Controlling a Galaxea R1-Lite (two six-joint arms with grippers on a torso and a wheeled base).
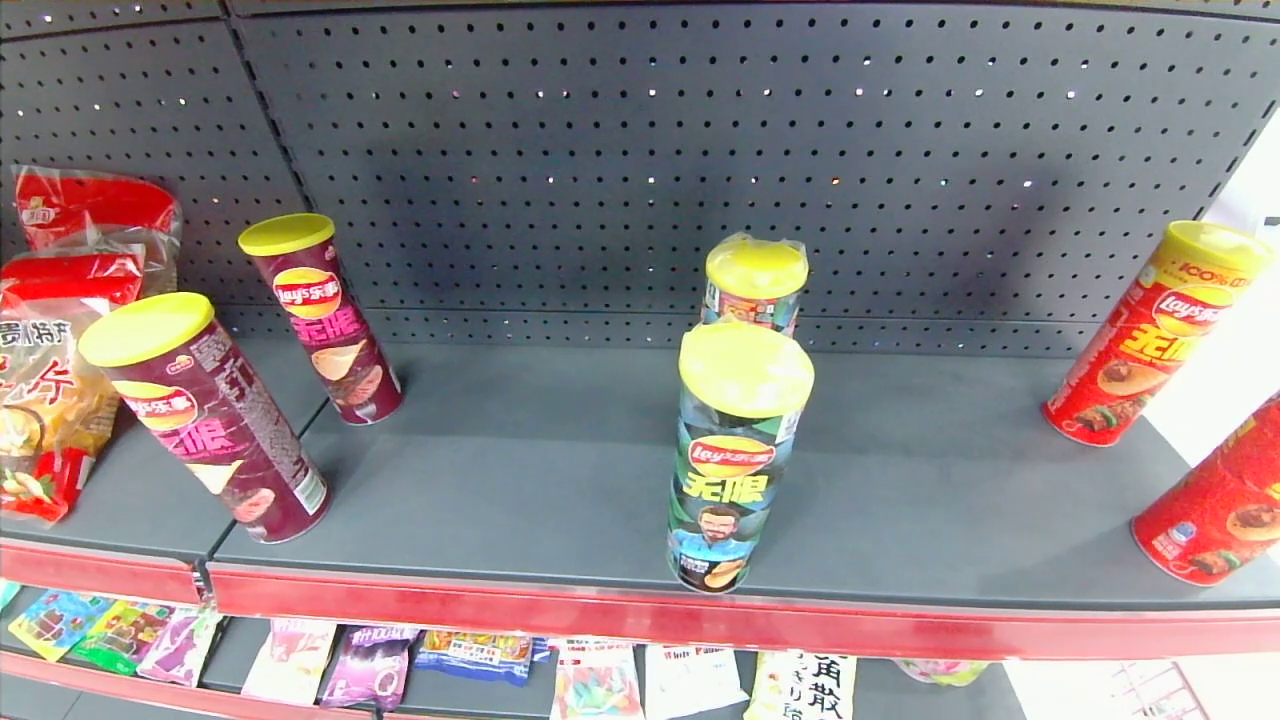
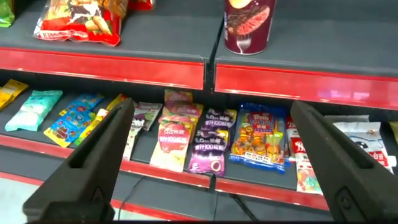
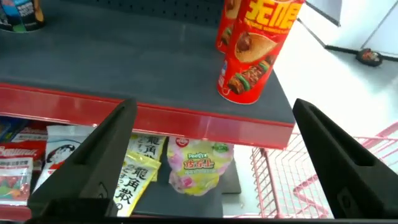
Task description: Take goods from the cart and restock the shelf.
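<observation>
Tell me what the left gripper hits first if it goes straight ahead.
The left gripper would probably meet the purple snack packet on the lower shelf; depth is unclear.

Logo on green can [image 1: 733, 470], print on bag [image 1: 40, 385]

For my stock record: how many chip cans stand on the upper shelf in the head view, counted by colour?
Purple cans: 2
Green-blue cans: 2
Red cans: 2
Total: 6
</observation>
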